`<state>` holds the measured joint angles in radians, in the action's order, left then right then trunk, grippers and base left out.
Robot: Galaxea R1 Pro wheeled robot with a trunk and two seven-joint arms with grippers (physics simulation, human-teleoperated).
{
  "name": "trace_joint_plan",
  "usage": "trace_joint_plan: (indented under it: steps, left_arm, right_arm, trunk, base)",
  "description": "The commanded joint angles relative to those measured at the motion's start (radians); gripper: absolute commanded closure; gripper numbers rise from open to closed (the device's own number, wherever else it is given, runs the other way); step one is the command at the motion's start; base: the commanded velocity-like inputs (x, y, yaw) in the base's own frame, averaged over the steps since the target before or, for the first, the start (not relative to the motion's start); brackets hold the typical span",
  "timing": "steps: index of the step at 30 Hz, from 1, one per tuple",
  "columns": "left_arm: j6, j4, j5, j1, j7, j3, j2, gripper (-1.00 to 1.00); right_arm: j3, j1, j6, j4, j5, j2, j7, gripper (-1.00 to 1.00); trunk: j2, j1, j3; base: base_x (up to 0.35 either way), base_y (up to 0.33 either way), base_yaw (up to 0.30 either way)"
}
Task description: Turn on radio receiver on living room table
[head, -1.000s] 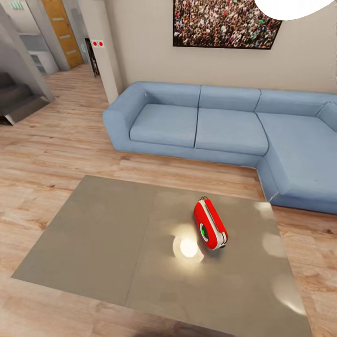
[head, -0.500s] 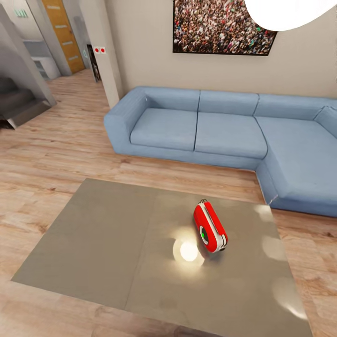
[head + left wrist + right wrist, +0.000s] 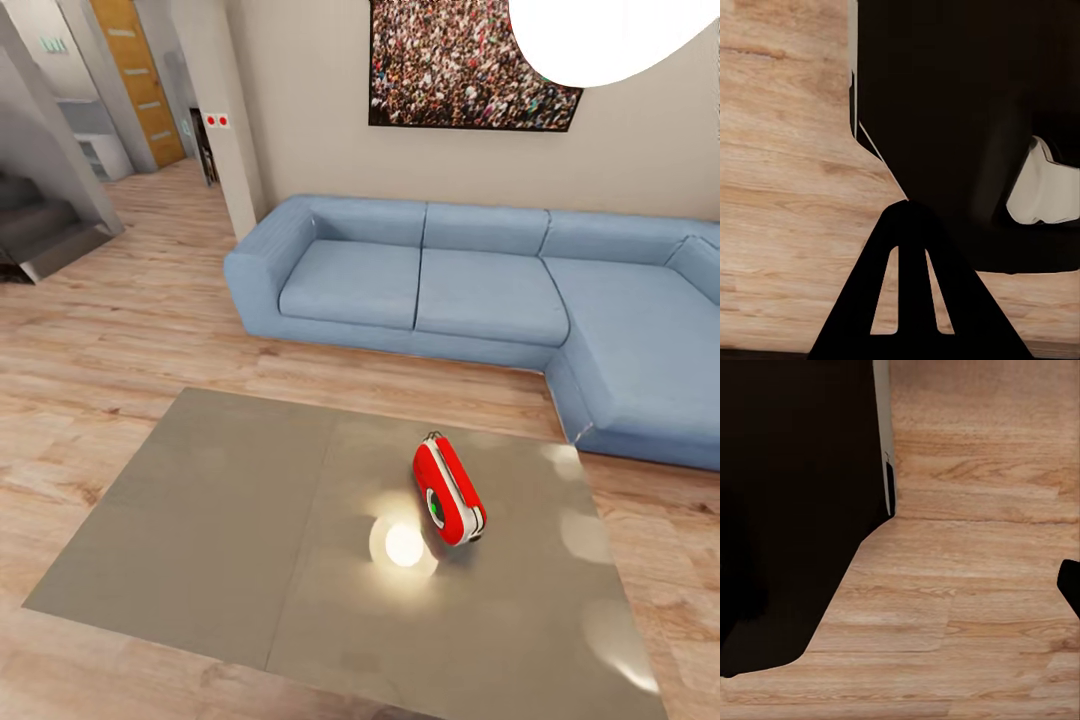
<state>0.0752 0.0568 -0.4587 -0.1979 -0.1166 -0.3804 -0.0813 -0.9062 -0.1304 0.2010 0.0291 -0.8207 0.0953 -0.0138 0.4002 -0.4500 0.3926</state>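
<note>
The bright-red radio receiver (image 3: pixel 449 490) with white trim lies on the right half of the low grey table (image 3: pixel 220 500), its green-centred dial facing me and its thin wire handle pointing toward the sofa. A lamp's bright reflection sits on the glossy top just left of it. In the left wrist view my left gripper (image 3: pixel 907 206) hangs over wood floor beside my dark body, its two fingers meeting at one tip with nothing between them. The right wrist view has a sliver of one dark finger (image 3: pixel 1070 587) at the picture's edge over plank floor.
A big blue L-shaped sofa (image 3: pixel 480 290) wraps the far and right sides of the table, with a strip of plank floor between. A crowd picture (image 3: pixel 460 60) and white pendant lamp (image 3: pixel 590 35) hang above. Stairs (image 3: pixel 40 230) and a wooden door (image 3: pixel 140 80) stand far left.
The whole head view has shifted slightly, so the camera moved: sofa and wall sit a little lower in the picture. The radio keeps its place on the table.
</note>
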Motion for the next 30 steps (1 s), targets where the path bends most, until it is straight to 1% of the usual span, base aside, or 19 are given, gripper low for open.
trace_joint_plan:
  steps: [1,30]
  left_arm:
    - [0.000,0.000,0.000,0.000,0.000,0.000,0.000,1.00]
    - [0.000,0.000,0.000,0.000,0.000,0.000,0.000,1.00]
  right_arm:
    - [0.000,0.000,0.000,0.000,0.000,0.000,0.000,-1.00]
    - [0.000,0.000,0.000,0.000,0.000,0.000,0.000,-1.00]
  trunk:
    - [0.000,0.000,-0.002]
    - [0.000,0.000,-0.048]
  base:
    - [0.000,0.000,0.000]
    - [0.000,0.000,0.000]
